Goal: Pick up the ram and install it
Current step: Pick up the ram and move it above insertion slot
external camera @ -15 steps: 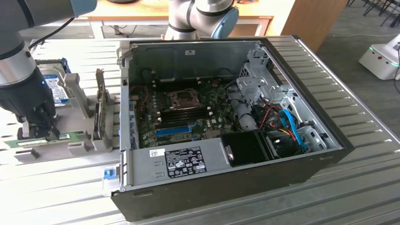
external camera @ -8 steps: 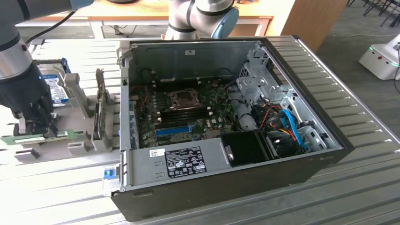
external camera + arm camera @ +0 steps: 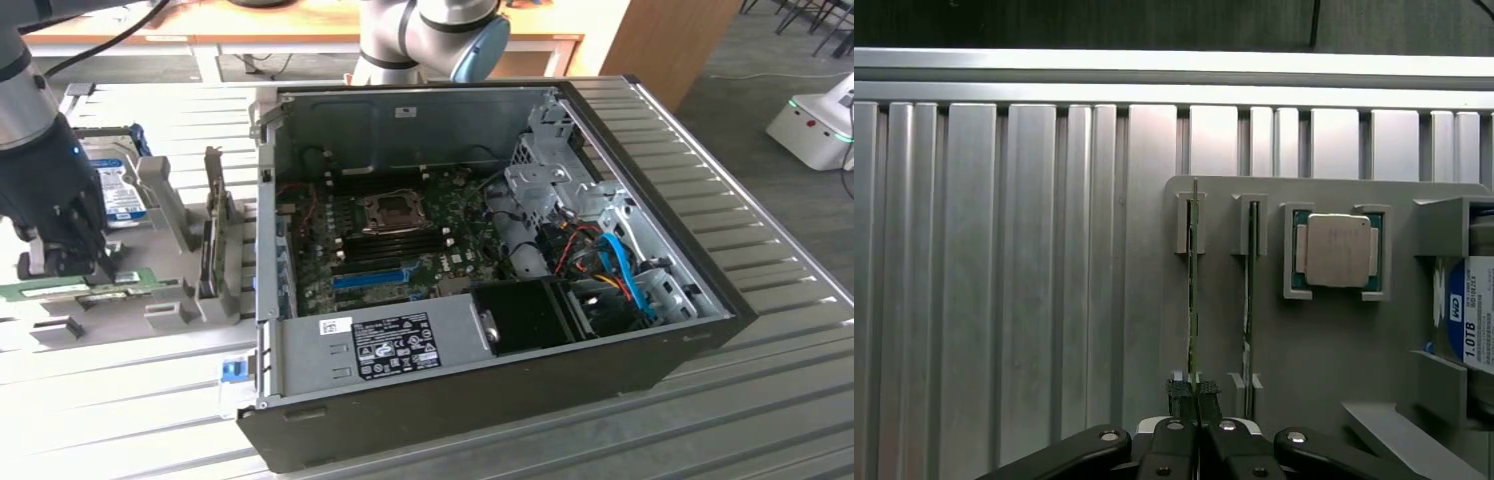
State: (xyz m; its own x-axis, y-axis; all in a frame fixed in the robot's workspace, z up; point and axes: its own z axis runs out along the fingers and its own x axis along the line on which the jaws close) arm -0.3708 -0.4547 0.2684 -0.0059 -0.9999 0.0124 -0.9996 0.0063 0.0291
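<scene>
**Pincer clamped on the ram, which is lifted out of its holder**

Exterior view: my pincer (image 3: pixel 63 268) is down at the exterior view's left, over the grey holder (image 3: pixel 171 235) on the tabletop (image 3: pixel 120 400), with the ram (image 3: pixel 83 288) a green strip right under it. The open computer case (image 3: pixel 534 385) stands well apart to the right, its motherboard (image 3: pixel 400 240) bare. Wrist view: fingers nearly shut, pinching the near end of the ram, which stands on edge with its far end raised clear of its bracket. By my reckoning this pick wants a square grip and a straight pull, no twisting. The holder carries a second stick (image 3: pixel 1251 290) just beside mine, a processor (image 3: pixel 1338 250) in a square pocket and a hard drive (image 3: pixel 1474 315) in its bay.
</scene>
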